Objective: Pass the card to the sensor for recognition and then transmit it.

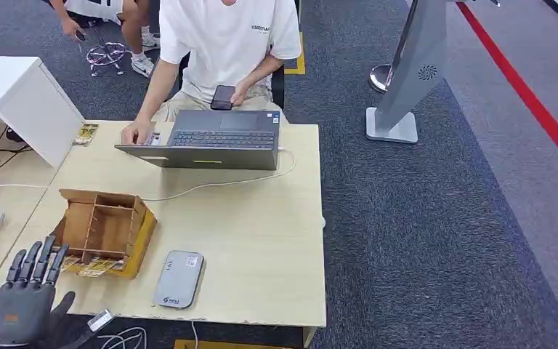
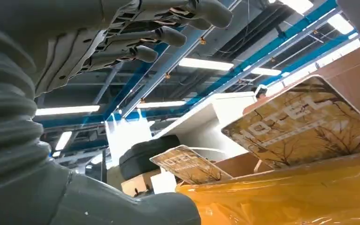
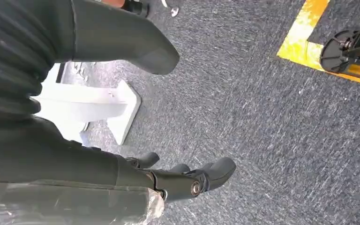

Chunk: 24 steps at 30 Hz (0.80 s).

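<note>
Landmark = wooden card box [image 1: 105,227] on the light wood table [image 1: 261,247], near its front-left corner.

Left hand [image 1: 23,302] sits just front-left of the box, at the table's front edge, fingers [image 1: 36,260] spread and pointing toward the box, holding nothing. In left wrist view the fingers [image 2: 161,35] are extended and apart above the cards; thumb [image 2: 136,211] apart from them.

Cards: yellow-brown hotel cards [image 1: 96,266] stick out tilted from the openings at the box's front, above the yellow-wrapped block under it. Left wrist view shows one card [image 2: 304,123] w/ "HOTEL" print tilted up close to the cam, another card [image 2: 187,165] further back, both over yellow plastic wrap [image 2: 300,194].

Sensor: grey card reader [image 1: 179,279] lies flat on the table, right of the box, near the front edge; apart from box and hand.

Right hand [image 3: 187,180]: right wrist view shows it over grey carpet [image 3: 272,122], fingers loosely curled, nothing in them; thumb apart.

Beyond the box: open laptop [image 1: 218,139] at the table's far side, a seated person in a white tee [image 1: 225,36] behind it w/ a phone [image 1: 222,97]. White cable [image 1: 218,183] runs between laptop and box.
</note>
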Tool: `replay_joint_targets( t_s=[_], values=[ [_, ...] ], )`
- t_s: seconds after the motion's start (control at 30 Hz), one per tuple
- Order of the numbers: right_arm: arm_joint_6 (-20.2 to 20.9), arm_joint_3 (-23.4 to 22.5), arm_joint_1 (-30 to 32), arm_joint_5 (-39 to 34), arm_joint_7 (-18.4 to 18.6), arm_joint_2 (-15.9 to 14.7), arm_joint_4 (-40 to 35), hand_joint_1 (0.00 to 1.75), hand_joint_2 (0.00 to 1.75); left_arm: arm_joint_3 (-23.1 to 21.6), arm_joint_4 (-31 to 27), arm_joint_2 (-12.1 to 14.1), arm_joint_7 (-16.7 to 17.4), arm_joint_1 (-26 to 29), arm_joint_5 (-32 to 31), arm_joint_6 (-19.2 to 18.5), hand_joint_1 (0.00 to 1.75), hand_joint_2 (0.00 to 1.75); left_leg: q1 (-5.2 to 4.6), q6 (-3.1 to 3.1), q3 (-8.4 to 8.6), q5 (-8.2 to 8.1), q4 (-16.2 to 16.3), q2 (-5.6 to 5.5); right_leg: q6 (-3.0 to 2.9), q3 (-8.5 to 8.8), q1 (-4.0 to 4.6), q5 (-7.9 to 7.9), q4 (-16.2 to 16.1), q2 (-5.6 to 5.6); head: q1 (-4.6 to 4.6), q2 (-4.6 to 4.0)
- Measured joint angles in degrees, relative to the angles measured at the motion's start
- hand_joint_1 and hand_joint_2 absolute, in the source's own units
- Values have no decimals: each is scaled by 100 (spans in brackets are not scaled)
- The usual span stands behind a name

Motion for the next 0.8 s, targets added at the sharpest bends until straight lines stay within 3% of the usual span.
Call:
replay_joint_targets(
  t_s=[0.8],
  values=[
    [33,46,-9,68,-4,-2,0,0,175,-522,44,-184,4,-149,-81,2,0,175,0,0,0,0,1,0,0,0,0,0,0,0,0,0]
  ],
)
